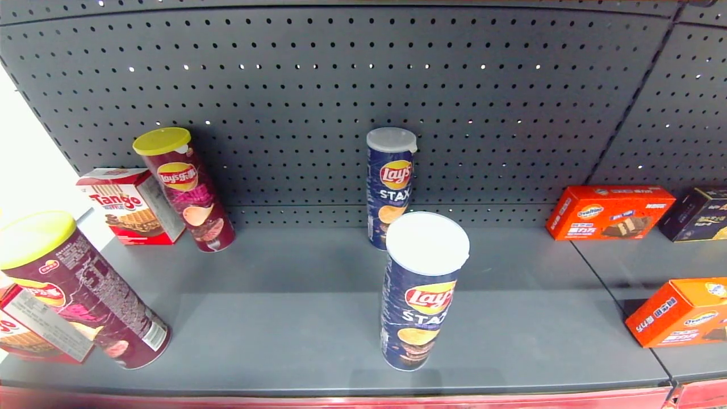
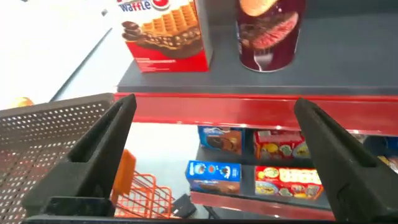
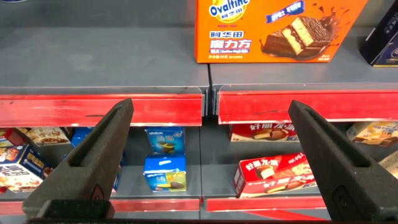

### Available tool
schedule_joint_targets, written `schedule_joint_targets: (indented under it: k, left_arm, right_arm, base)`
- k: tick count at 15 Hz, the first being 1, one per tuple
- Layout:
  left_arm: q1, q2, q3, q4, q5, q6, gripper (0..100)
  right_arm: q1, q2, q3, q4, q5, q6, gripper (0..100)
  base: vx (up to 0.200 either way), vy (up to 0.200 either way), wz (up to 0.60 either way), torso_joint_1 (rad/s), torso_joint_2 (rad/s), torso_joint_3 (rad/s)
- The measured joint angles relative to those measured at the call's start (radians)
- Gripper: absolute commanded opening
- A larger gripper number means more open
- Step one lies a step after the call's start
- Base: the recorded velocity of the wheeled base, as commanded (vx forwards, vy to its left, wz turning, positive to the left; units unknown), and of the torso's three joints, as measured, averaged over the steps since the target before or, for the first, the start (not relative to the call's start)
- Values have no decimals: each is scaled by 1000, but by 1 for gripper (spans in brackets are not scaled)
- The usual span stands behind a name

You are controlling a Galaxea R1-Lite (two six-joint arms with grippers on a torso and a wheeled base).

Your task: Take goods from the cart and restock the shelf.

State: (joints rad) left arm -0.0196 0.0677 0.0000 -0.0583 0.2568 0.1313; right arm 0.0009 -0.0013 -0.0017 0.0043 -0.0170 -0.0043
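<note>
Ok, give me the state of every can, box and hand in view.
front blue can, upright, lid on
rear blue can, upright, lid on
rear maroon can, standing, yellow lid on
front maroon can, standing, yellow lid on
waffle box, closed, standing
rear orange box, closed, standing on its long edge
front orange box, closed
dark box, closed
left hand, open, empty
right hand, open, empty

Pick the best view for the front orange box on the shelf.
Right wrist view: the front orange box faces the camera squarely, top cropped. Head view has it obliquely at the picture's edge, partly cut off.
</note>
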Motion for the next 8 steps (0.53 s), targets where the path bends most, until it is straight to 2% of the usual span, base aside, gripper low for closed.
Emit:
schedule_joint_targets:
  k: [2,3,4,5,7,8]
  left_arm:
    - [13,-38,0,1,1,-2,100]
    - [16,-49,0,4,3,-16,100]
    - [18,-57,0,5,-2,-62,100]
    - [18,-63,0,6,-38,-89,100]
    - [18,-68,0,27,-213,-95,100]
    - [18,-68,0,44,-270,-89,100]
  right_arm:
    - [0,0,0,0,0,0,100]
    - [0,0,0,0,0,0,100]
    - [0,0,0,0,0,0,100]
    - [0,0,0,0,0,0,100]
    - [0,0,0,0,0,0,100]
    - [0,0,0,0,0,0,100]
  base:
    - [0,0,0,0,0,0]
    - [0,0,0,0,0,0]
    - [0,0,0,0,0,0]
    - [0,0,0,0,0,0]
    - [0,0,0,0,0,0]
    - [0,0,0,0,0,0]
